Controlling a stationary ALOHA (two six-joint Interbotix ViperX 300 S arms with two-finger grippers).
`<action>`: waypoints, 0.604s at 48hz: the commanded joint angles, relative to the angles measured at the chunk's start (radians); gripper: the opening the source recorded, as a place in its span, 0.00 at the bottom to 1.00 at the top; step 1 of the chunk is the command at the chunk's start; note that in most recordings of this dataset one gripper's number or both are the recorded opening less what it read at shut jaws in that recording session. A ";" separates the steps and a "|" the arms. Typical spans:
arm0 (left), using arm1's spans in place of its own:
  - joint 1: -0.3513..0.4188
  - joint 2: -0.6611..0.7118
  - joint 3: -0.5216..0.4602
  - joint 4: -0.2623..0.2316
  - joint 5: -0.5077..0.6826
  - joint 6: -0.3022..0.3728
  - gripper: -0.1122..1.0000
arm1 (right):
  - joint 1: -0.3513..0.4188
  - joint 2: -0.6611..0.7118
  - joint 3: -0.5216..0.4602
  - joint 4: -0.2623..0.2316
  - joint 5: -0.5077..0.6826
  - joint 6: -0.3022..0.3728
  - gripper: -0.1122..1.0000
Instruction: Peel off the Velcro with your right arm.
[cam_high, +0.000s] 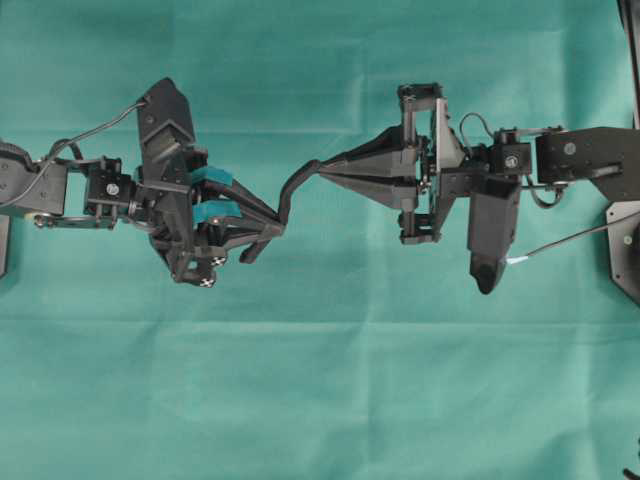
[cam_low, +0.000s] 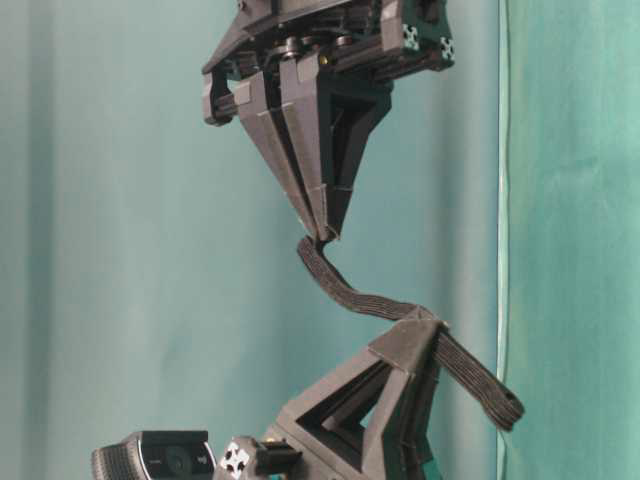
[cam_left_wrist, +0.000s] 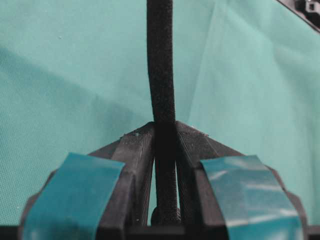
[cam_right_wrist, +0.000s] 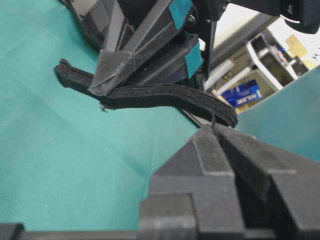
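Closest to the right wrist camera were the dark fingers (cam_right_wrist: 220, 165) of the right gripper (cam_right_wrist: 214, 129), pressed together with one end of the Velcro (cam_right_wrist: 165, 96) pinched at their tips. Just past those tips, the strip ran to the left gripper (cam_right_wrist: 102, 89), whose jaws were squeezed shut on it further along.

From above, the strip (cam_high: 292, 190) bent in a soft curve between the two sets of tips, and a short loose end stuck out beyond the left gripper (cam_high: 268, 228). That view did not show how high the grippers were. The table-level view did: both were up in the air, the right gripper (cam_low: 322, 236) at the top, the left gripper (cam_low: 415, 322) at the bottom, and the strip (cam_low: 345, 292) hung between them.

Only the left wrist view showed the strip (cam_left_wrist: 161, 75) running straight out from between the teal tape patches (cam_left_wrist: 75, 192), with the fingers (cam_left_wrist: 135, 160) tight on both sides.

All around both grippers lay the green cloth (cam_high: 320, 400), flat and open. The right arm (cam_high: 590, 160) stretched away toward the right edge of the overhead view. Behind the left gripper, past the edge of the cloth, the right wrist view showed a blue box (cam_right_wrist: 241, 93) on some shelves.
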 joint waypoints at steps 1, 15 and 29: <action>0.003 -0.011 -0.021 -0.002 -0.011 0.002 0.19 | 0.018 0.002 -0.015 -0.002 -0.005 0.003 0.02; 0.005 -0.012 -0.025 -0.002 -0.011 0.002 0.19 | 0.026 0.034 -0.035 -0.002 -0.005 0.006 0.02; 0.005 -0.011 -0.023 -0.002 -0.011 0.002 0.19 | 0.034 0.066 -0.066 -0.002 -0.005 0.006 0.02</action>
